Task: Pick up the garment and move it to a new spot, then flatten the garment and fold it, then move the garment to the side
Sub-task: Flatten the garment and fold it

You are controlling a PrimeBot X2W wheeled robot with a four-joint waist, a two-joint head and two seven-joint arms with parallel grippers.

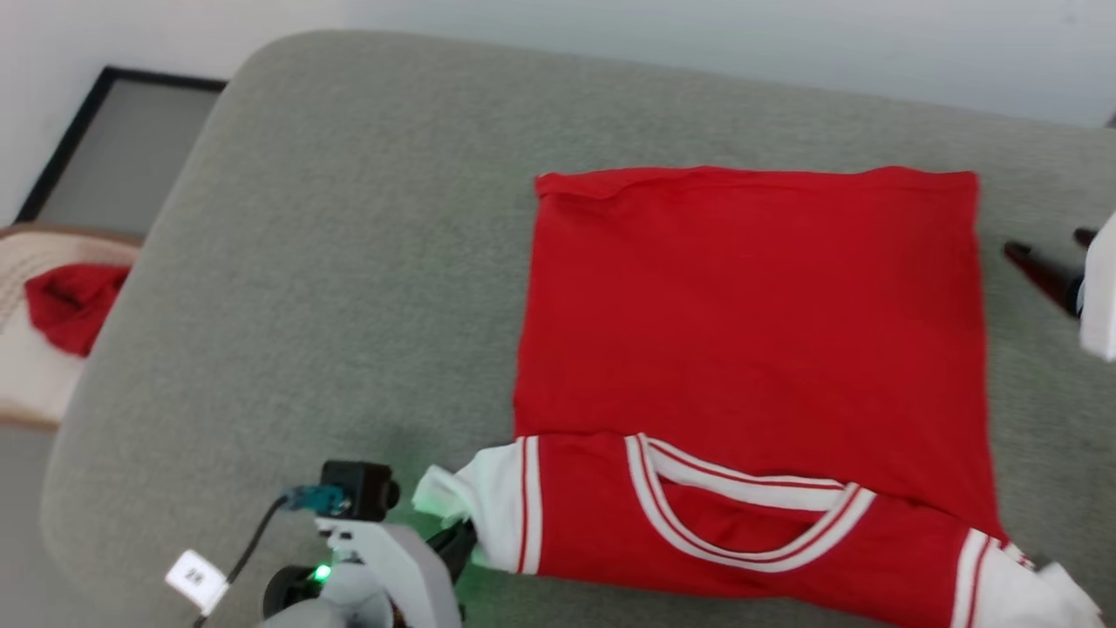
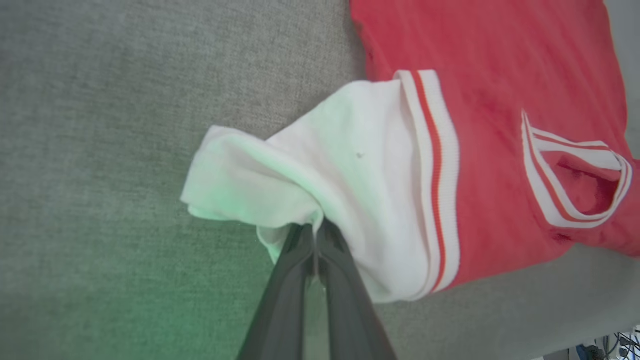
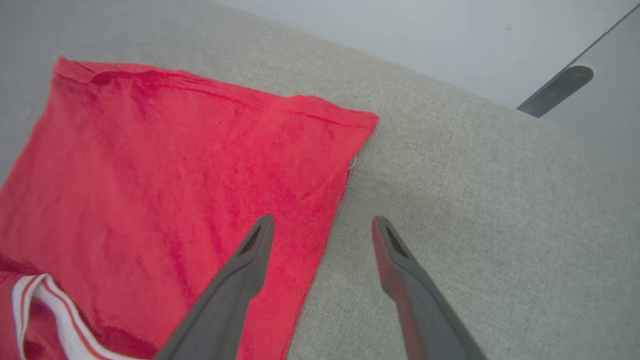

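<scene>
The garment (image 1: 750,323), a red jersey with white sleeves and a white-striped collar (image 1: 741,515), lies spread flat on the grey cushioned surface (image 1: 349,262), collar end nearest me. My left gripper (image 1: 458,541) is shut on the white left sleeve (image 2: 325,165), which bunches up around the fingertips (image 2: 315,235). My right gripper (image 3: 322,225) hangs open above the garment's right edge (image 3: 340,200), one finger over the red cloth, the other over the bare surface. In the head view the right gripper (image 1: 1046,257) sits at the far right. The number 23 is hidden.
A smaller plain red cloth bundle (image 1: 70,301) rests in a pale basket (image 1: 26,375) off the surface's left edge. A dark strip edges the grey floor by the wall at upper left. Bare grey surface stretches left of the garment.
</scene>
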